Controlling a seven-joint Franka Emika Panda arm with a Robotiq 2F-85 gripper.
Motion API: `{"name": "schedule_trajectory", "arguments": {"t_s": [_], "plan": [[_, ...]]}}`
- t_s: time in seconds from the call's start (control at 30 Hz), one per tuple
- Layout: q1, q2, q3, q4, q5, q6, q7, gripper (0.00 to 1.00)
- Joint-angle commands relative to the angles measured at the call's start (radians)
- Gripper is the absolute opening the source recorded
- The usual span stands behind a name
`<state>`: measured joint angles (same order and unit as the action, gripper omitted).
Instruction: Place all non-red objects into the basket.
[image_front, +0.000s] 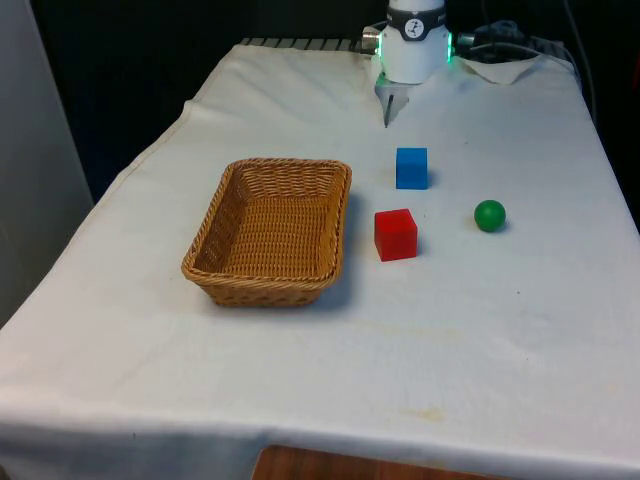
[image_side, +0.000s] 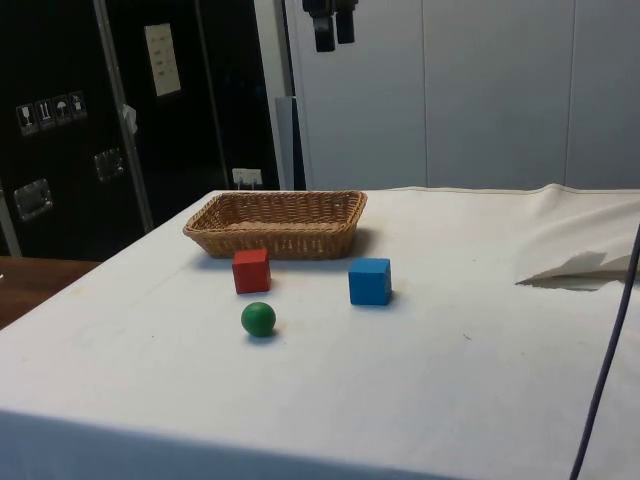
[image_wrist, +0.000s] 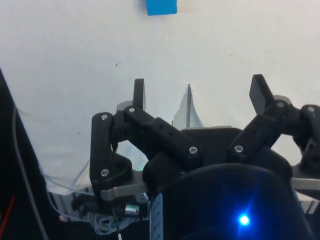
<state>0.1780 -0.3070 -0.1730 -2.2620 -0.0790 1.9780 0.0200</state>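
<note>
Wicker basket (image_front: 268, 232) sits empty toward the front view's left; nothing placed yet. Three pieces lie on the white cloth (image_front: 480, 330) beside it: blue cube (image_front: 411, 167), red cube (image_front: 395, 234), green ball (image_front: 489, 214).

Gripper (image_wrist: 199, 92) hangs high above the table's far end, fingers spread wide, holding nothing (side view has the two fingers (image_side: 324, 30) well up over the basket's end of the table).

Risks, as I judge them:
- Red cube lies just beside the blue one, and between the blue cube and the near edge. A descent that drifts toward it could nudge or pinch the wrong piece, and red must stay out.
- Ball will roll. A finger touching one side first could send it across the cloth, possibly off the table.
- Basket rim is near the red cube; a low carry could catch the wicker and shove the basket.

Relative to the fingers: blue cube is the nearest target, lying out ahead of the open fingertips, well apart and far below, on the cloth. Ball is farther off, toward the front view's right.
</note>
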Motion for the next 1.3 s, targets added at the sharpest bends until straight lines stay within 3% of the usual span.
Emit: {"name": "schedule_trajectory", "arguments": {"t_s": [0.0, 0.23, 0.67, 1.27], "plan": [[-0.002, -0.014, 0.004, -0.02, -0.007, 0.02, 0.013, 1.0], [0.0, -0.018, 0.011, -0.048, 0.0, 0.034, 0.026, 1.0], [0.001, -0.003, 0.035, -0.121, 0.023, 0.12, 0.077, 1.0], [0.004, 0.018, 0.037, -0.239, 0.071, 0.256, 0.058, 1.0]]}}
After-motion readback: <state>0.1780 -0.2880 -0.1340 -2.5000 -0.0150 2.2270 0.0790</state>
